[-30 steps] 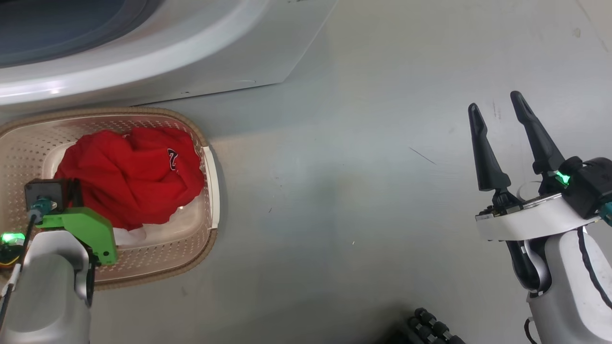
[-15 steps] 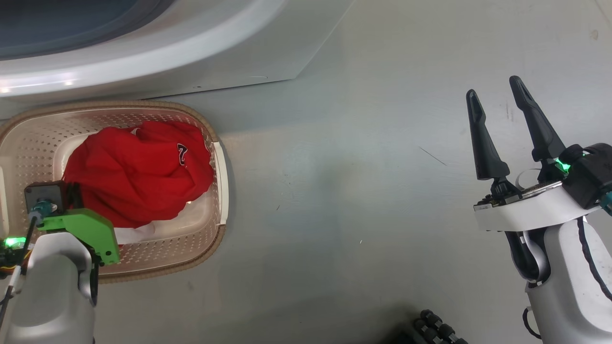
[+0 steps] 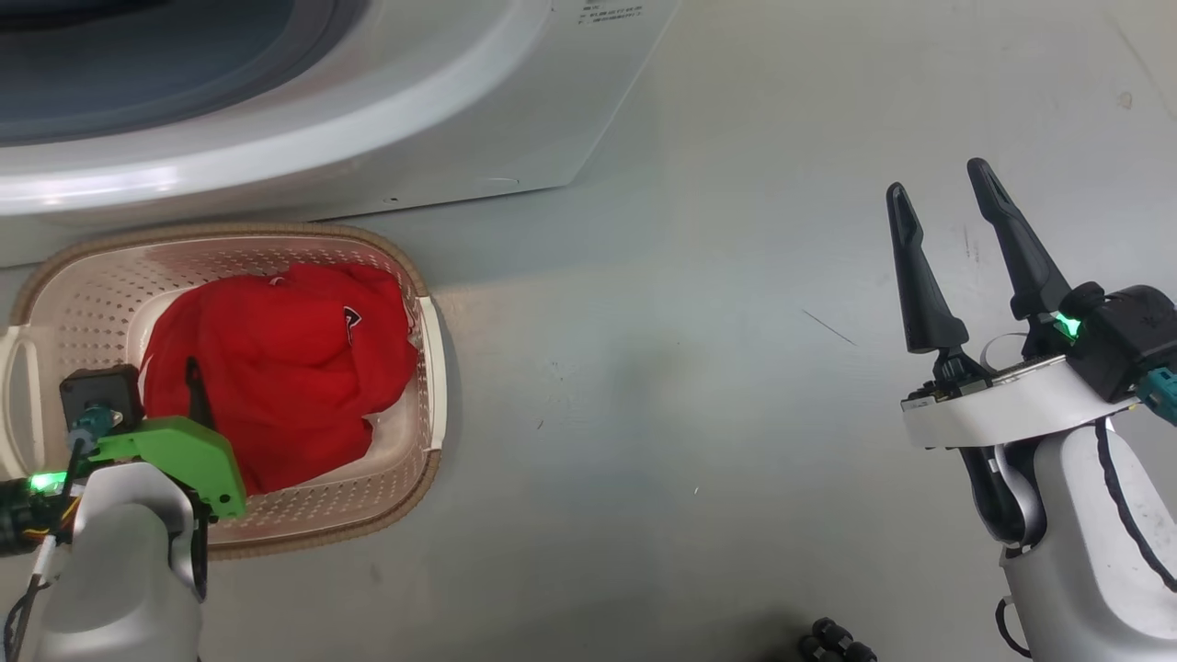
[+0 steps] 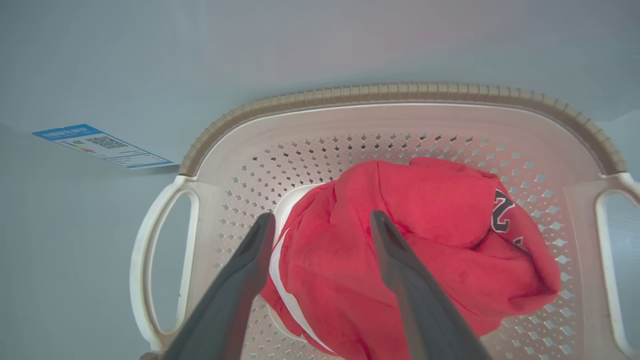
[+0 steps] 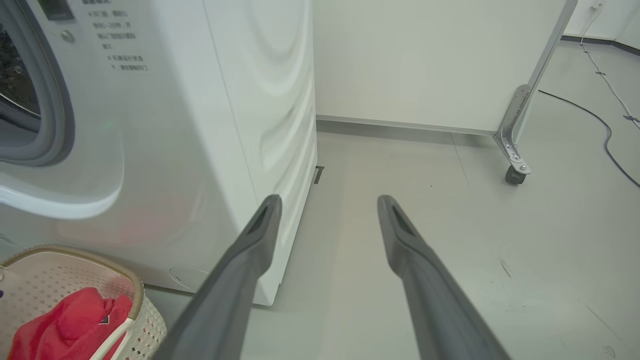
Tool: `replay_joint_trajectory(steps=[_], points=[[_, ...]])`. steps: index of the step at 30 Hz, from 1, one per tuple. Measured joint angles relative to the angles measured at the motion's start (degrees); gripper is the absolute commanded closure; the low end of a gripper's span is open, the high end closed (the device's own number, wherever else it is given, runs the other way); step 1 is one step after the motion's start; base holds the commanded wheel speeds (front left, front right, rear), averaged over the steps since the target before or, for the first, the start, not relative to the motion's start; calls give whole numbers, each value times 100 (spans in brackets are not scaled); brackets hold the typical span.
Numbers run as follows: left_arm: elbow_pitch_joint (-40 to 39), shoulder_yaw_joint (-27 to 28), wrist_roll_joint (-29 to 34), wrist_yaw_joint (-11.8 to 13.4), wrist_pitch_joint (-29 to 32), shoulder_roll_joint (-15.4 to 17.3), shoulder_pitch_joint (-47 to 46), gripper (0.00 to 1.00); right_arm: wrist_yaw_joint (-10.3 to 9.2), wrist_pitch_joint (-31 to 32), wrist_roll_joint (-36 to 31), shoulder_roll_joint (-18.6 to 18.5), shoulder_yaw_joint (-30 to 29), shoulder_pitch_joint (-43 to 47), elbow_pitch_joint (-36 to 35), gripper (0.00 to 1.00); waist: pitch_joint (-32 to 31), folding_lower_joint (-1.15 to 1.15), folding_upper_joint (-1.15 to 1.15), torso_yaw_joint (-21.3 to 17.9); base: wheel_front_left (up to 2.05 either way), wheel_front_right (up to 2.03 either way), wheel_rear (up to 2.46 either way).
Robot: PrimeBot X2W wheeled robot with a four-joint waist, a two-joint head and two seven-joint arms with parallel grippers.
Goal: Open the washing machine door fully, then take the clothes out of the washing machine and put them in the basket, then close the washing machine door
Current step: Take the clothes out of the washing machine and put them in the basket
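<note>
The clothes (image 4: 450,240) are lodged in the basket (image 4: 400,92), with the left gripper (image 4: 322,220) held parted and empty above them — release is judged complete. The right gripper (image 3: 936,179) is held spread, empty — pending the closing step.

Both pale grey forearms (image 3: 1076,552) carry black cables (image 3: 1120,501). The right gripper (image 3: 938,179) has long tapered dark fingers (image 3: 919,285); a bright green bracket (image 3: 175,450) tops the left one.
</note>
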Motion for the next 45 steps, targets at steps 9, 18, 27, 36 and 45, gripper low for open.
replay_joint_trajectory(steps=[9,18,27,36,45], points=[[81,-33,-44,-166,-193,-193,0,0,0,0,-9,81,-30,-14,155,0,-496,0,0,61,0,0,0],[-137,-16,-205,-330,-218,-338,7,0,0,0,-9,130,-130,24,243,0,-1076,0,0,193,0,0,0],[-1378,-82,-192,-573,-218,-452,37,0,0,0,-11,152,-268,337,365,0,-1683,0,0,397,0,0,0],[-2134,-132,-192,-720,-218,-489,694,0,0,0,-54,214,-247,689,467,0,-2309,0,0,609,0,0,0],[-2662,-149,-203,-773,-219,-500,1378,0,0,0,-94,274,-179,1067,505,0,-2874,0,0,732,0,0,0]])
